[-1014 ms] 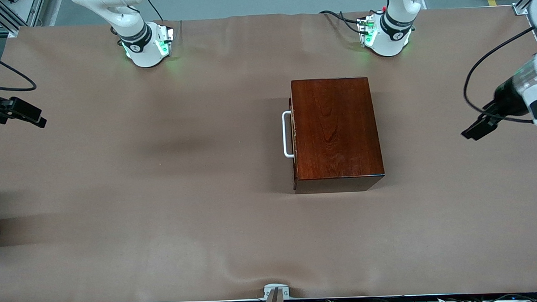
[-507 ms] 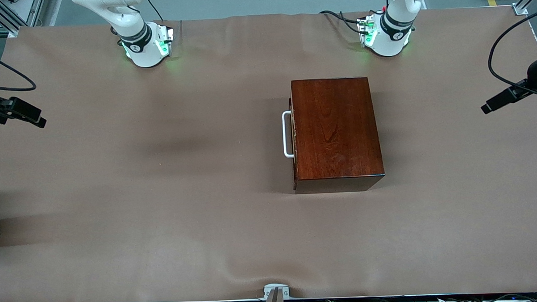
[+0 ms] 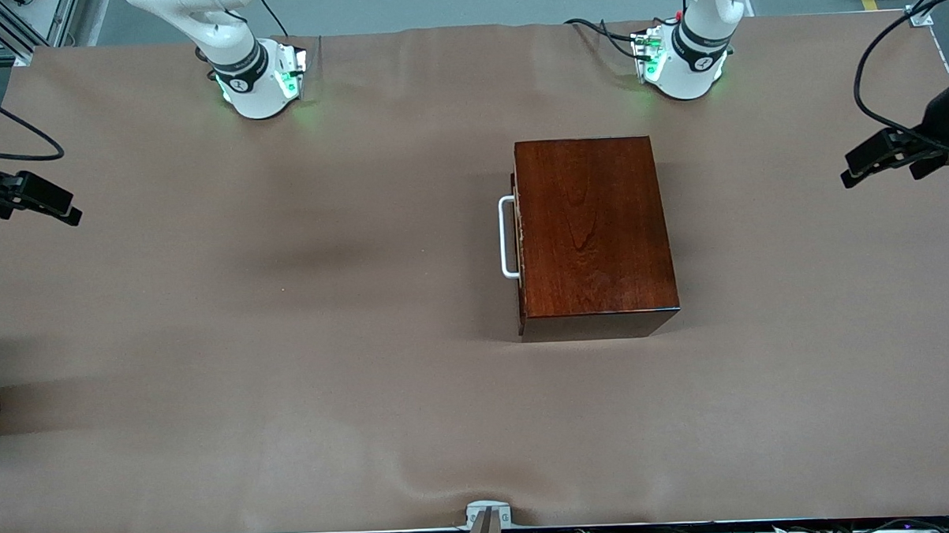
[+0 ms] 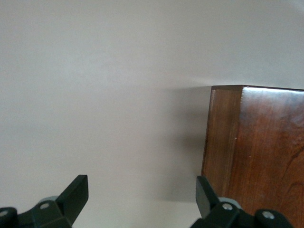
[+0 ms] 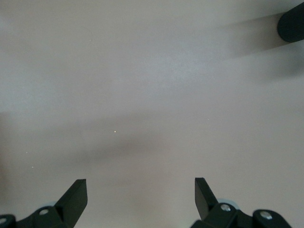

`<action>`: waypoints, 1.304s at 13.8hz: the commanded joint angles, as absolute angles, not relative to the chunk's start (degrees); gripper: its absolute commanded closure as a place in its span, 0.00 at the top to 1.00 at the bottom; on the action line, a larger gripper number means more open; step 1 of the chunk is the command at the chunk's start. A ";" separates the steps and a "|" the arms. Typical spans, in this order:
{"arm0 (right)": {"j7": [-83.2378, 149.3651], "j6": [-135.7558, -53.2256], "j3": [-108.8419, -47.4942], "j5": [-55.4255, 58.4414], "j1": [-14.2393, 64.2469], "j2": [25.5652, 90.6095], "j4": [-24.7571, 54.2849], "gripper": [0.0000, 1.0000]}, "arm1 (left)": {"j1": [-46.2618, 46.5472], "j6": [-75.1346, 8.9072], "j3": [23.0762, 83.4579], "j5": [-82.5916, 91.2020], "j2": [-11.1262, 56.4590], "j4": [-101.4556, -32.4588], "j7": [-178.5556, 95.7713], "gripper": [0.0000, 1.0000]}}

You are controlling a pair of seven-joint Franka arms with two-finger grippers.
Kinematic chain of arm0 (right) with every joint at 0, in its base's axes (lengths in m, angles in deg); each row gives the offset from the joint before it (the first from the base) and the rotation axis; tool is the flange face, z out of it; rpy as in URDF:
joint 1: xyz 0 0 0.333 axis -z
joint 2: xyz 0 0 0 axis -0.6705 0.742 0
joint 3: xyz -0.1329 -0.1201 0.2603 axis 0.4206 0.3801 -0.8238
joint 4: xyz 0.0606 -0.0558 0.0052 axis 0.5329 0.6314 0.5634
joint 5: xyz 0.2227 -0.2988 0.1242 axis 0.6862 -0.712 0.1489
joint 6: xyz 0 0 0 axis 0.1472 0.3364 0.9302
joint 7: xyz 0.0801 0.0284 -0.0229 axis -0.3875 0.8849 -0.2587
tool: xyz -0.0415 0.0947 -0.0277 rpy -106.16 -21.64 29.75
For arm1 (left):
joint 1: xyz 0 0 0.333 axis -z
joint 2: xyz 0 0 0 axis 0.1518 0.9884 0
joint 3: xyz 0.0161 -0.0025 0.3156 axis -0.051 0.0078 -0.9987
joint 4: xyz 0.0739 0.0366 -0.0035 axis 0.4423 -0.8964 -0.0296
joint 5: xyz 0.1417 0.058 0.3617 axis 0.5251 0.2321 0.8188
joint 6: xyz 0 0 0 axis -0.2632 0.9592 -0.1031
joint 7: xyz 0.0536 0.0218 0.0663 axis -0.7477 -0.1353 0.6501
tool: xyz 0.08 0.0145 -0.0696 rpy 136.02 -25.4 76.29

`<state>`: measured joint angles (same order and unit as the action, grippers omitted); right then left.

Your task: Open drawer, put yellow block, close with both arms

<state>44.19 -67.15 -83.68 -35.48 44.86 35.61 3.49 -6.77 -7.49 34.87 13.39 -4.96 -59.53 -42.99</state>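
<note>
Up and outward goes the left gripper (image 4: 142, 202) since a second ago: it hung lower over the cloth at the left arm's end of the table, and now it sits high at that edge, its black body angled toward the wooden box (image 3: 592, 235). Its fingers (image 4: 76, 192) are spread wide with nothing between them, and its wrist view catches one corner of that box just past a fingertip. The right gripper (image 5: 141, 199) has not budged (parked over the table's edge at the right arm's end, well apart from the box), fingers equally parted and empty over bare brown cloth (image 3: 288, 344).

The drawer (image 3: 518, 237) is fully pushed in, flush with the box, its white handle (image 3: 507, 238) facing the right arm's end of the table. The box itself stands just in front of the left arm's base (image 3: 684, 66), nearer the camera than it. Yellow block: not visible in any view.
</note>
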 commanded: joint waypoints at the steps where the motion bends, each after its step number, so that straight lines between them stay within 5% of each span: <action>1: 44.60 -67.11 -84.41 -35.25 45.79 34.62 3.90 1.00 | -6.45 -3.41 35.47 15.14 -3.13 -54.97 -46.07 1.00; 18: 44.60 -67.02 -84.41 -35.16 45.79 34.62 3.90 1.00 | -6.88 -2.79 38.63 15.14 -3.04 -55.49 -46.09 1.00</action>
<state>44.19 -67.15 -83.68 -35.48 44.86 35.61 3.49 -6.68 -3.68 38.45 14.16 -3.60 -56.54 -46.02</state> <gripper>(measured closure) 0.000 0.000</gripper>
